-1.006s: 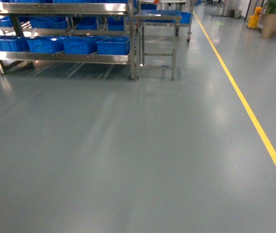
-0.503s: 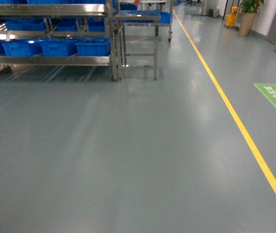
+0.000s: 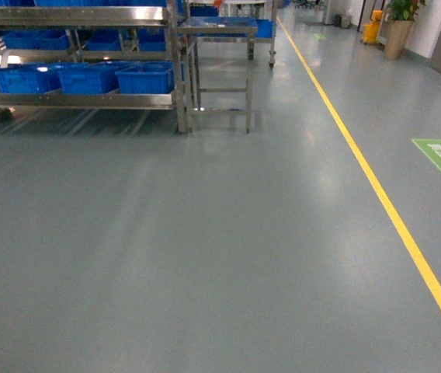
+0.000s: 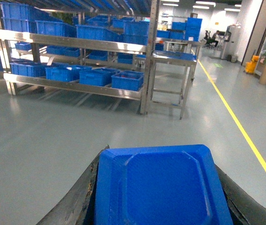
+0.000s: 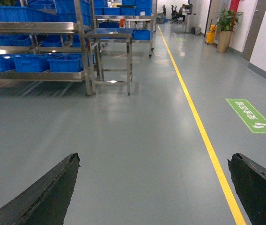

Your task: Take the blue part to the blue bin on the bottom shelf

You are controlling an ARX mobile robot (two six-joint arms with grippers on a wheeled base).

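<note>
The blue part (image 4: 161, 187) was seen at 6 o'clock of the left wrist view, clamped between the dark fingers (image 4: 72, 201) of the left gripper (image 4: 158, 159). The right gripper (image 5: 154, 157) was spread wide, with only floor between its fingers. In the head view the bottom shelf (image 3: 81, 99), carrying a row of blue bins (image 3: 147, 78), was placed far away at 11 o'clock.

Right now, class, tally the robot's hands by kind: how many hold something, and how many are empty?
Holding: 1, the left hand with the blue part
Empty: 1, the right hand, open
Total: 2
</note>
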